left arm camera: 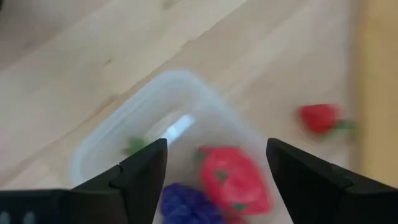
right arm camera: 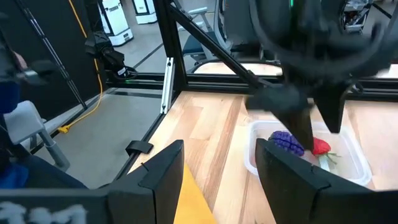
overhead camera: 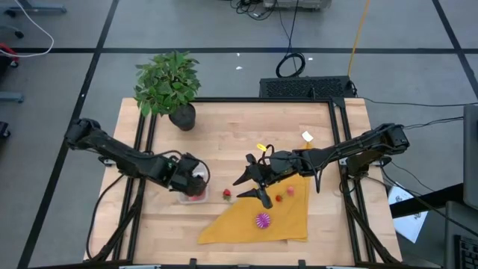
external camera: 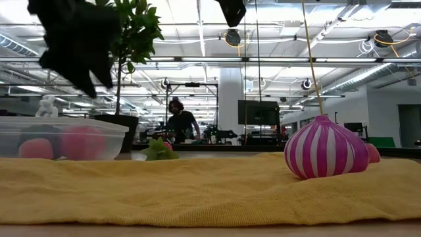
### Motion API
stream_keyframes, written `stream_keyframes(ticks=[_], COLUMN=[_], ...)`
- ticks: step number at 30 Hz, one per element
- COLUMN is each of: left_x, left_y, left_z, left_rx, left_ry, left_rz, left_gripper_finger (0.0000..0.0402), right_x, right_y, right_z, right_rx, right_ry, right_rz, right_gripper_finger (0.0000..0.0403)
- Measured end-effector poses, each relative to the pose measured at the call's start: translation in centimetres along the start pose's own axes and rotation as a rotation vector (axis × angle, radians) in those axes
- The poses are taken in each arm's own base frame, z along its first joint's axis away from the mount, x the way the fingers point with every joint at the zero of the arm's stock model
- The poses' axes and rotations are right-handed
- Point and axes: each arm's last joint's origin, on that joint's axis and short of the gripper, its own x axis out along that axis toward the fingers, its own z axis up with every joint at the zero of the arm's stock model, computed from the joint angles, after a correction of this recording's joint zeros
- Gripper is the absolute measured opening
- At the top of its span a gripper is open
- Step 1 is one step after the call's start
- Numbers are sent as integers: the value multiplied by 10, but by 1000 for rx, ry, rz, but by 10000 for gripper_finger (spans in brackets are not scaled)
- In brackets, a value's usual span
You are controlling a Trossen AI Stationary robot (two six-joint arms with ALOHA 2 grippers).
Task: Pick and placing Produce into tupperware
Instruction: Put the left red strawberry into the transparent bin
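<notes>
The clear tupperware (overhead camera: 191, 196) stands on the wooden table left of the yellow cloth (overhead camera: 258, 217). In it lie a red strawberry (left arm camera: 235, 180), a purple piece (left arm camera: 185, 202) and something green (left arm camera: 135, 146). My left gripper (left arm camera: 216, 144) hangs open just above the box with nothing between its fingers. A second strawberry (overhead camera: 226, 194) lies on the bare wood beside the box. On the cloth rest a magenta striped ball (overhead camera: 262, 220), a red piece (overhead camera: 279, 198) and a pink piece (overhead camera: 291, 190). My right gripper (overhead camera: 252, 192) hovers open over the cloth's left edge, nothing in it.
A leafy potted plant (overhead camera: 170, 86) stands at the table's far left. A black frame rail (overhead camera: 239, 100) runs round the table. A small white scrap lies at the far right. A person (external camera: 181, 122) stands in the room behind.
</notes>
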Motion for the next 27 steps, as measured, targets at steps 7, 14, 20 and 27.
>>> stream_keyframes(ticks=[7,14,20,27], left_x=[-49,-86,-105,-121], left_y=[-14,-19,-24,-20], left_z=[-3,-37,-62,-76], left_rx=[109,251,321,341], left_ry=[-41,-79,-108,-202], left_rz=[-209,-357,-481,-534], left_gripper_finger=[280,281,280,280], right_x=[0,-1,1,20], right_y=[0,5,18,15], right_z=[-2,-19,-29,-48], right_rx=[4,48,5,-19], right_ry=[25,193,266,309], right_rz=[-2,-2,29,-25], right_gripper_finger=[190,190,190,190])
